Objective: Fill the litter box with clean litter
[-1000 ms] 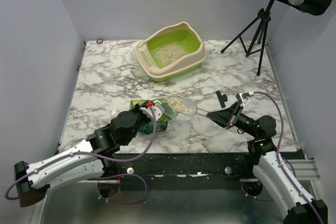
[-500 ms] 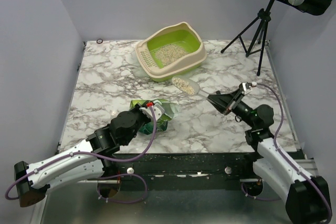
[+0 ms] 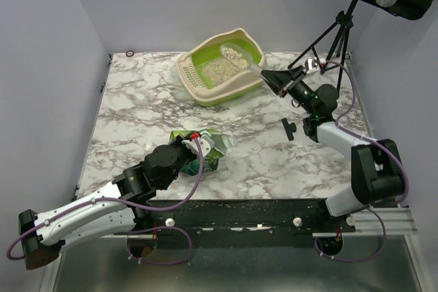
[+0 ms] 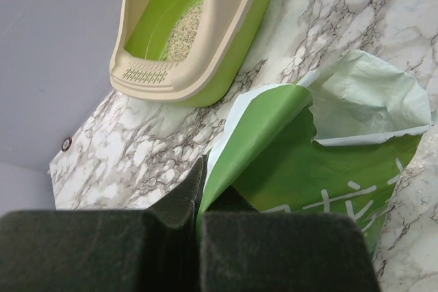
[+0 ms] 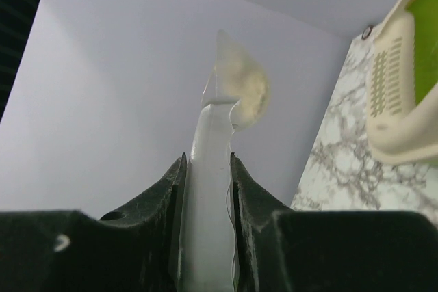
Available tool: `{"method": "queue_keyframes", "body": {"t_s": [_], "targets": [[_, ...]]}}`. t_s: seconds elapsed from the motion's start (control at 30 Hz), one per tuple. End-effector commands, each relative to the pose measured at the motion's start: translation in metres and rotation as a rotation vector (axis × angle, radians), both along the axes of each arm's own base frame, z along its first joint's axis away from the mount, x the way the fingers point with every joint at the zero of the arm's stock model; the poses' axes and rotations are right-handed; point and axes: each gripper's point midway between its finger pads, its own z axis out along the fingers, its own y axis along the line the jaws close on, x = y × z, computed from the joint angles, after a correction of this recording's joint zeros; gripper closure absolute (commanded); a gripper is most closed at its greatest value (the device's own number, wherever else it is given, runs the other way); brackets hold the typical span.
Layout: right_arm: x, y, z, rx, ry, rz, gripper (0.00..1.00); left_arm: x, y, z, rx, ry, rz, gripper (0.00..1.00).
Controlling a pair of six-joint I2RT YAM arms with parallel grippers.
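We are pinching the green bag by its rim, our left gripper pressed together on it. The litter box is sitting on the table's far middle, litter lying inside. Our right gripper is clamping the clear scoop, holding it loaded above the box.

left arm low, jaws closed | right arm outstretched, jaws clamped

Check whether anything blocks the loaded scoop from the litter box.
Nothing visible does. The right gripper holds the scoop, whose litter hangs over the right side of the box. The bag, pinched by the left gripper, lies well nearer the arms.
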Motion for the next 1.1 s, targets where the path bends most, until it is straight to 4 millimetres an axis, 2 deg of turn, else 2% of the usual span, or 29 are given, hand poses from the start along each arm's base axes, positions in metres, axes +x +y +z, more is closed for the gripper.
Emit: {"method": "queue_keyframes", "body": {"t_s": [0.0,0.1,0.13,0.17,0.23,0.4,0.6,0.9,1.07], "targets": [[0.056,0.001,0.018,-0.070,-0.133,-0.098,1.00,-0.004,-0.011,0.026,-0.103,-0.028,-0.043,1.00],[0.098,0.009,-0.007,-0.174,-0.064,-0.114,1.00,-0.005,-0.011,0.027,-0.106,-0.029,-0.046,1.00],[0.110,0.010,-0.004,-0.195,-0.072,-0.127,1.00,-0.005,-0.011,0.027,-0.106,-0.030,-0.046,1.00],[0.122,0.011,-0.011,-0.219,-0.054,-0.134,1.00,-0.005,-0.011,0.028,-0.107,-0.031,-0.044,1.00],[0.142,0.011,-0.030,-0.294,-0.010,-0.153,1.00,-0.005,-0.010,0.029,-0.108,-0.033,-0.041,1.00],[0.172,0.009,-0.070,-0.487,0.059,-0.176,1.00,-0.005,-0.009,0.029,-0.111,-0.034,-0.041,1.00],[0.188,0.007,-0.099,-0.792,0.090,-0.159,1.00,-0.006,-0.011,0.029,-0.114,-0.029,-0.047,1.00],[0.187,0.018,-0.100,-1.187,0.003,-0.042,1.00,-0.005,-0.012,0.027,-0.102,-0.018,-0.049,1.00],[0.182,0.030,-0.115,-1.387,-0.044,0.035,1.00,-0.006,-0.014,0.025,-0.095,-0.010,-0.053,1.00]]}}
